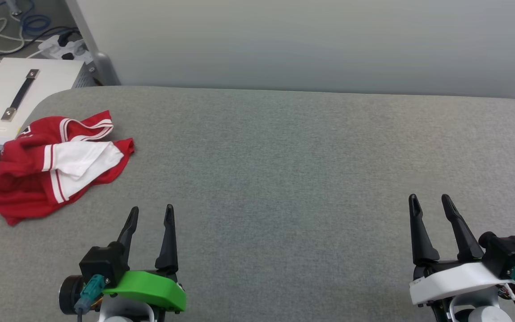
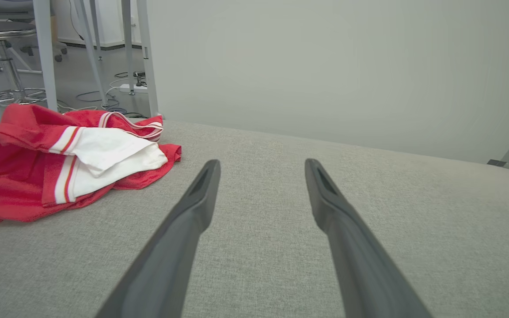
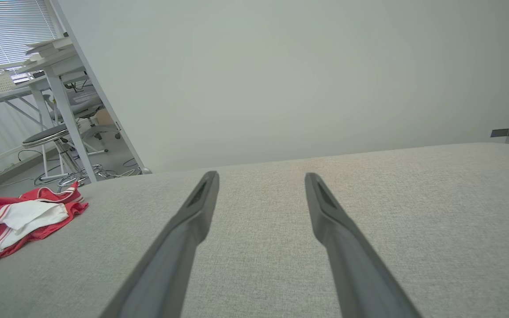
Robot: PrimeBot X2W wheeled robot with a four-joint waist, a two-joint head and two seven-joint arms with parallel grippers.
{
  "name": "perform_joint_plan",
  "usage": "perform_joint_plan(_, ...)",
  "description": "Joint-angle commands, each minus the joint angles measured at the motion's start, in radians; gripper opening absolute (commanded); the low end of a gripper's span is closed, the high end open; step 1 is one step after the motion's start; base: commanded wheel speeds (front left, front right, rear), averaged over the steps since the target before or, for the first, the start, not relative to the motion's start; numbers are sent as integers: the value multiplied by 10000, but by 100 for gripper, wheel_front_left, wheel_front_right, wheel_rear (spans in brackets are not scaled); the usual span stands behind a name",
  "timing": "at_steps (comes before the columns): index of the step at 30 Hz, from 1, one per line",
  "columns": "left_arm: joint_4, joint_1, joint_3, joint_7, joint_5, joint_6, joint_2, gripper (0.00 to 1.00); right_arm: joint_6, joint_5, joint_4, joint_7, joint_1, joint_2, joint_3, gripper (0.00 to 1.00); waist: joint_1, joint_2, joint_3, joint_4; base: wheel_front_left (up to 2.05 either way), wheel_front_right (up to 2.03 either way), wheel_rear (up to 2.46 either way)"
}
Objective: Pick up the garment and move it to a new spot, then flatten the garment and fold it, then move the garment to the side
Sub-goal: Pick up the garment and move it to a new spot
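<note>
The garment [image 1: 47, 167], a red jersey T-shirt with a white sleeve and striped trim, lies crumpled near the far left edge of the grey padded table [image 1: 284, 156]. Its lettering is hidden in the folds. My left gripper [image 1: 151, 211] is open at the lower left, a short way right of and nearer than the garment [image 2: 60, 172], not touching it. Far from the shirt, at the lower right, my right gripper [image 1: 429, 198] stands open with nothing between its fingers. In the right wrist view the garment [image 3: 16, 223] sits at the left edge.
A white case [image 1: 20, 98] with a black handle stands beside the table's left corner, with cables and a power strip [image 1: 67, 47] on the floor behind it. A pale wall [image 1: 306, 40] runs along the table's far edge. Stools and desk legs [image 2: 42, 48] stand beyond.
</note>
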Motion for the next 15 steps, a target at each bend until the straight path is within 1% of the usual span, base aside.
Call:
perform_joint_plan(1, 7, -80, 21, -97, -94, -6, -44, 100, -8, 86, -32, -103, -31, 15, 60, 100, 0, 0, 37, 473, 0, 0, 0)
perform_joint_plan(8, 53, -23, 3, -244, -190, -66, -47, 100, -8, 285, -83, -248, -7, 17, 250, 100, 0, 0, -22, 1704, 0, 0, 0)
perform_joint_plan(15, 103, 51, 18, -387, -268, -144, -51, 100, -9, 434, -326, -388, 8, 18, 674, 100, 0, 0, -103, 2971, 0, 0, 0)
